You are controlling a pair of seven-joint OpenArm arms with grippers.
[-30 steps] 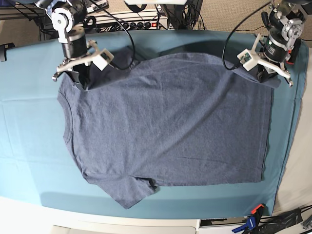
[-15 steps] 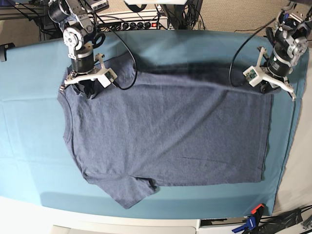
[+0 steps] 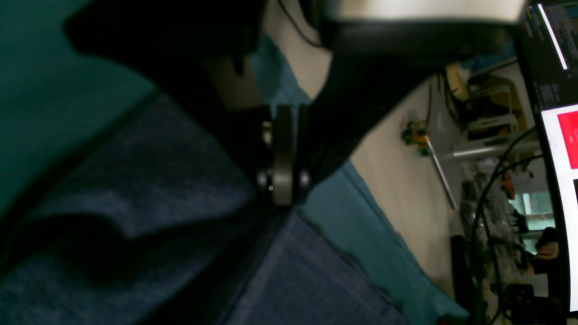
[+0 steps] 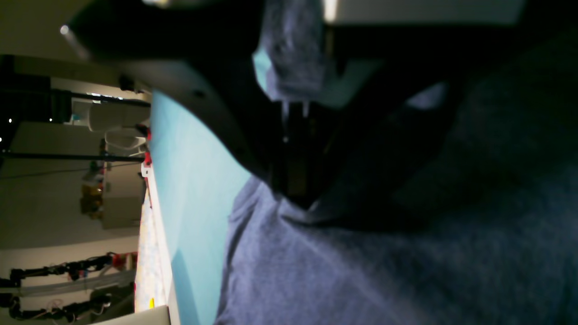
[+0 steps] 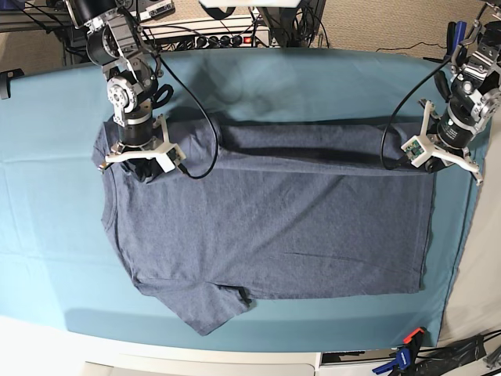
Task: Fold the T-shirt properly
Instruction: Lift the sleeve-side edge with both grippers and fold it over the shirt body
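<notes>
The blue-grey T-shirt (image 5: 274, 227) lies spread on the teal cloth, neck to the left and hem to the right. Its far edge is lifted and doubled over toward the front. My right gripper (image 5: 141, 166) is shut on the far shoulder by the neck. In the right wrist view the closed gripper (image 4: 295, 198) pinches the T-shirt (image 4: 384, 262), and more fabric bunches behind the fingers. My left gripper (image 5: 443, 163) is shut on the far hem corner. The left wrist view shows the shut gripper (image 3: 283, 198) pinching the T-shirt (image 3: 149, 171) at a taut fold.
The teal cloth (image 5: 47, 235) covers most of the table. Behind the table's back edge sit a power strip and cables (image 5: 219, 35). An orange and blue clamp (image 5: 405, 354) grips the front right edge. Arm cables hang over the shirt's far corners.
Both grippers have moved toward the front of the table, carrying the shirt's far edge with them. The folded-over band of fabric has grown wider, and more teal cloth shows behind it.
</notes>
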